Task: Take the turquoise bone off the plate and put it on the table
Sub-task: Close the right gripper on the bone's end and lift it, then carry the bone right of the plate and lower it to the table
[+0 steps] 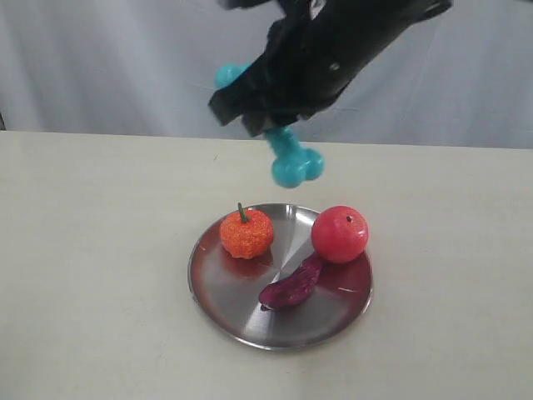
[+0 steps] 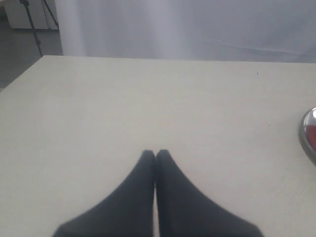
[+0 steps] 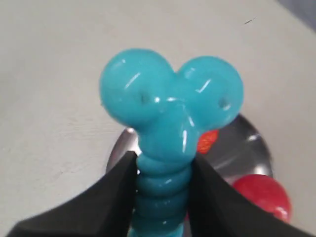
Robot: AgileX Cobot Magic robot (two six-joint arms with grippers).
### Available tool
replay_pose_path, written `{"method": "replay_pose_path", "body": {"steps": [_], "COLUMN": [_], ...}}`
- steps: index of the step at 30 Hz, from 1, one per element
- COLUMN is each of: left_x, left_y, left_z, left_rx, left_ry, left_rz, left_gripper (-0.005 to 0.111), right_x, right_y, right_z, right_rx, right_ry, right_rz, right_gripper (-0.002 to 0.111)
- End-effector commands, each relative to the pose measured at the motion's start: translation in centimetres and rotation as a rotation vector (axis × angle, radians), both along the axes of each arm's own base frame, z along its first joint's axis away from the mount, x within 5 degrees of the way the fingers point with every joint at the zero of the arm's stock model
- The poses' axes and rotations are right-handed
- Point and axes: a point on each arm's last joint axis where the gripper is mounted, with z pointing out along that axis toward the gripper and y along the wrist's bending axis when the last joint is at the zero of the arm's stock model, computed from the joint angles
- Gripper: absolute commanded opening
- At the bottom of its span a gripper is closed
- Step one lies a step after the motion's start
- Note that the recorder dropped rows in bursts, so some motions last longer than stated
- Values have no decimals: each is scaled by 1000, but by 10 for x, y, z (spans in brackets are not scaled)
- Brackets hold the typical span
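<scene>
The turquoise bone [image 1: 293, 161] hangs in the air above the far rim of the steel plate [image 1: 225, 304], gripped by its ribbed shaft. My right gripper [image 1: 268, 125] is shut on it, with one knobbed end pointing down and the other end sticking out behind the arm. In the right wrist view the turquoise bone [image 3: 168, 113] fills the middle, my right gripper [image 3: 163, 165] pinching its shaft, the plate [image 3: 249, 145] below. My left gripper [image 2: 155, 155] is shut with nothing in it, low over the cream table [image 2: 148, 108]; the plate [image 2: 307, 136] edge shows at one side.
On the plate lie an orange bumpy fruit with a green stem [image 1: 246, 233], a red round fruit [image 1: 340, 234] and a dark purple elongated piece [image 1: 291, 285]. A grey curtain [image 1: 100, 67] hangs behind the table's far edge. Bare table [image 1: 92, 275] spreads around the plate.
</scene>
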Motion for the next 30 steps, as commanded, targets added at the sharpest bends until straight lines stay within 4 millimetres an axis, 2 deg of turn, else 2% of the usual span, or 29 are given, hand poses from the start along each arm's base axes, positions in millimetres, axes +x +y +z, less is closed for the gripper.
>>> {"method": "replay_pose_path", "body": {"steps": [1, 5, 8, 12, 15, 20, 30], "left_x": [0, 0, 0, 0, 0, 0, 0], "left_y": [0, 0, 0, 0, 0, 0, 0], "left_z": [0, 0, 0, 0, 0, 0, 0], "left_rx": [-5, -5, -5, -5, -5, -5, -5], "left_ry": [-4, -4, -4, -4, -4, -4, -4], "left_rz": [-7, -7, -7, -7, -7, -7, -7], "left_gripper": [0, 0, 0, 0, 0, 0, 0], "right_x": [-34, -55, -62, -65, -64, -53, -12], "right_y": [-34, -71, -103, -143, -165, -189, -192], "right_z": [43, 61, 66, 61, 47, -5, -124], "right_rx": [-142, -221, -219, -153, -128, -129, -30], "right_ry": [-82, -81, -69, -29, 9, 146, 339], "right_rz": [-129, -242, -353, -486, -554, -604, -584], "right_gripper": [0, 0, 0, 0, 0, 0, 0]}}
